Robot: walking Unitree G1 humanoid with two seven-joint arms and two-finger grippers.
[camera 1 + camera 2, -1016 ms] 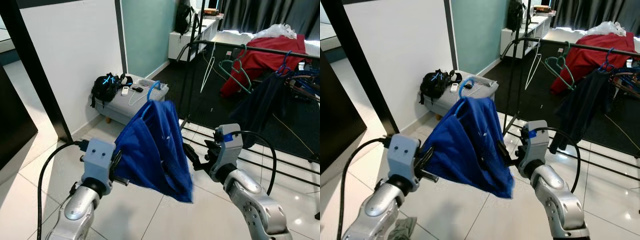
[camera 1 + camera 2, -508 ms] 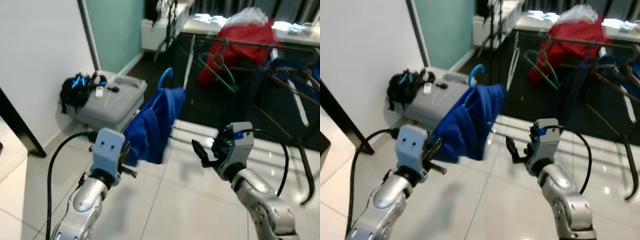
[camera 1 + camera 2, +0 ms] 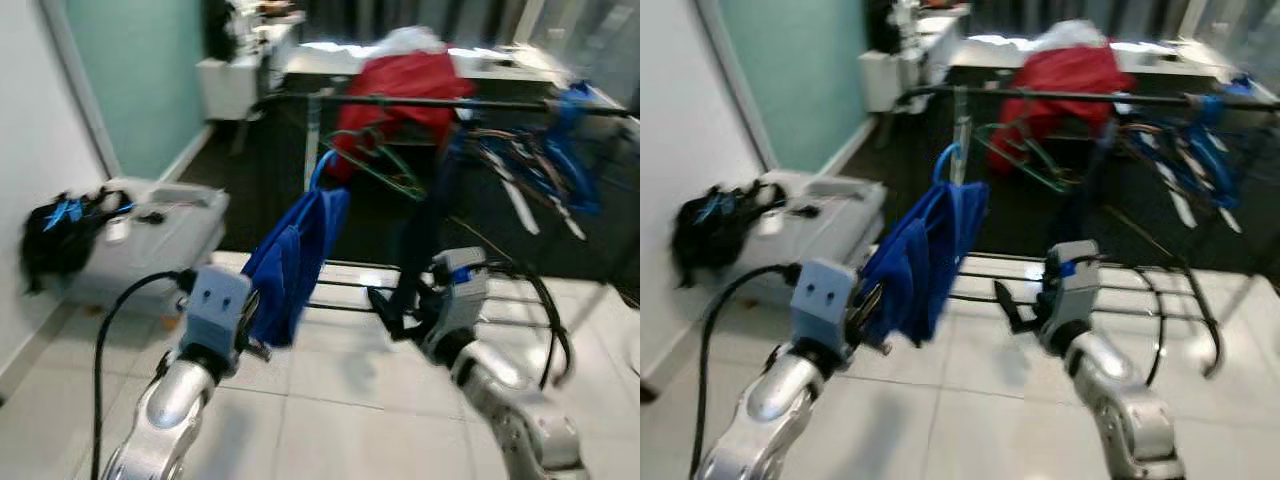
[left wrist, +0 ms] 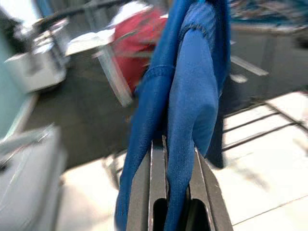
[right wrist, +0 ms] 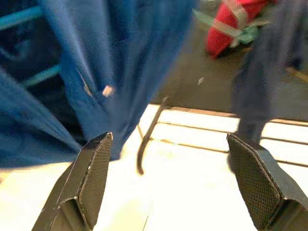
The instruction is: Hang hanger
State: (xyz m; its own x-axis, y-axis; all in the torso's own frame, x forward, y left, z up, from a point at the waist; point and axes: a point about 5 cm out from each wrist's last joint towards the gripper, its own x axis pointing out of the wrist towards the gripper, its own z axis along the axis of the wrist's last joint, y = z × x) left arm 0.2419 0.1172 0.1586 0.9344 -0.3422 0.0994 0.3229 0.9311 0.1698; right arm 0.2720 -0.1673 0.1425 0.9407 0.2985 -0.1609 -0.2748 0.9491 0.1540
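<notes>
Left tool (image 4: 168,159) clamped on the lower folds of a blue garment (image 3: 292,262), held up in front of the robot. Garment hangs from a blue hanger (image 3: 318,170); the hook is blurred but appears just short of the black rack rail (image 3: 400,101). Right tool (image 5: 173,178) wide apart, gripping nothing, beside the garment. Red cloth (image 3: 395,85) lying behind the rail.

One blue garment (image 3: 292,255), one clothes rack (image 3: 420,102), one black backpack (image 3: 58,238), two end effectors.
</notes>
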